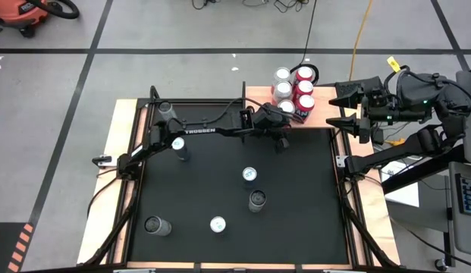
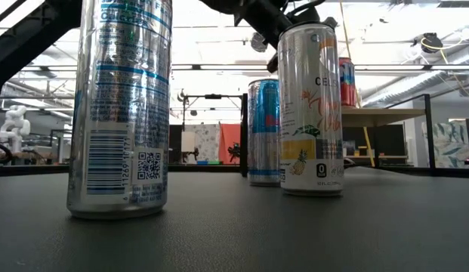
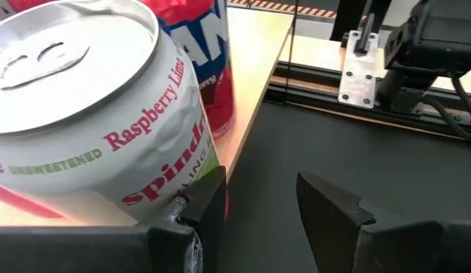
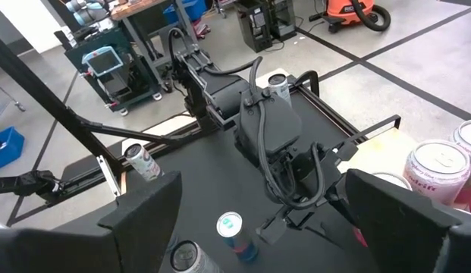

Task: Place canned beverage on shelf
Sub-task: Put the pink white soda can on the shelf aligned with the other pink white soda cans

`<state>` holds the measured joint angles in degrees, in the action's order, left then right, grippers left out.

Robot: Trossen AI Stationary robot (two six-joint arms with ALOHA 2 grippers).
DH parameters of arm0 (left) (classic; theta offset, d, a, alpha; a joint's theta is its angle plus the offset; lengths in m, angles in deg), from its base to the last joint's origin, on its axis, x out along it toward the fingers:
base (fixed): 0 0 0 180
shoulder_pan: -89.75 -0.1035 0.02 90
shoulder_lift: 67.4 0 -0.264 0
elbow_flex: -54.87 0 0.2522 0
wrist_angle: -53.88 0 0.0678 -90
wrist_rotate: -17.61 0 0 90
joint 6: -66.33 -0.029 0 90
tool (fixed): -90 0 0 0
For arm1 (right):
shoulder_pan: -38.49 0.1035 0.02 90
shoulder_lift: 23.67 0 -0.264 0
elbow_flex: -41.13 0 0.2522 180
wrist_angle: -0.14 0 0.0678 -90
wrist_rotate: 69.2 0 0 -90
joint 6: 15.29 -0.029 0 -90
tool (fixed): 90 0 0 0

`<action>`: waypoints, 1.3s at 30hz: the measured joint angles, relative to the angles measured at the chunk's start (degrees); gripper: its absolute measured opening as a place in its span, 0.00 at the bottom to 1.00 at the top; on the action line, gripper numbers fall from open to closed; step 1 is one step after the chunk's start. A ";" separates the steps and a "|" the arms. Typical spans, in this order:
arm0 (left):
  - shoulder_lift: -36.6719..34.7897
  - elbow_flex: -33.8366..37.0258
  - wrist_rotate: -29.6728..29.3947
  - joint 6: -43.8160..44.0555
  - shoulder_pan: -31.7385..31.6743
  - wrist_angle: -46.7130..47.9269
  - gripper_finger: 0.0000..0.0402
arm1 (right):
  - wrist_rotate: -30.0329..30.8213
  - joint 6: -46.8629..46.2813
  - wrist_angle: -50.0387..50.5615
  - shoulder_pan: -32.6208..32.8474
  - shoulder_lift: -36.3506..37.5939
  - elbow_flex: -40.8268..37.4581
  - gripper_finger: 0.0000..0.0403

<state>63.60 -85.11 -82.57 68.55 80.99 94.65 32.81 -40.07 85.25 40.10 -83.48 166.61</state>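
Found a black matte mat [image 1: 311,205] spread flat over the table, edged with pale wood strips. Found the shelf [image 1: 254,95], a small light-wood board with a smooth, faintly glossy top, at the far edge of the mat with six cans clustered on it. Saw the left arm stretched across the mat to that shelf, and the right arm parked just beside the shelf's right end, well clear of the cans. Counted six more cans standing upright on the mat: slim thin-walled aluminium cylinders, shiny and printed, with silver lids. Placed the canned beverage, a white raspberry-lime can [image 3: 83,98] with a brushed silver lid and pull tab, upright on the shelf near its front edge, next to a red can [image 3: 205,61]. Found the left gripper [image 3: 262,178] low at that edge with its jaws apart and only bare mat showing in the gap, the white can outside them, just beside one finger [image 3: 208,205]; could not tell whether that finger touched it. Found the right gripper [image 1: 332,109] spread wide and holding nothing. Judged the step in hand to be the let-go and retreat. Judged it best done by keeping the jaws parted and backing straight off over the mat, never sideways toward the can, since so light and smooth a can so near the edge looked easy to tip or drag.
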 joint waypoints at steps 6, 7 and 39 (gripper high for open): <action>0.09 0.00 -3.65 0.04 -0.02 -0.10 0.40 | 0.00 0.00 0.00 0.00 0.00 0.00 0.87; 0.09 0.00 -3.64 0.04 -0.02 -0.28 0.40 | 0.00 0.00 0.00 0.00 0.00 0.00 0.87; -20.39 -0.13 1.32 12.41 0.46 26.71 0.40 | -0.09 7.95 4.20 -0.03 -0.08 -11.14 0.74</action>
<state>43.21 -85.24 -81.25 80.96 81.45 121.36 32.72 -32.12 89.45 40.07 -83.56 155.47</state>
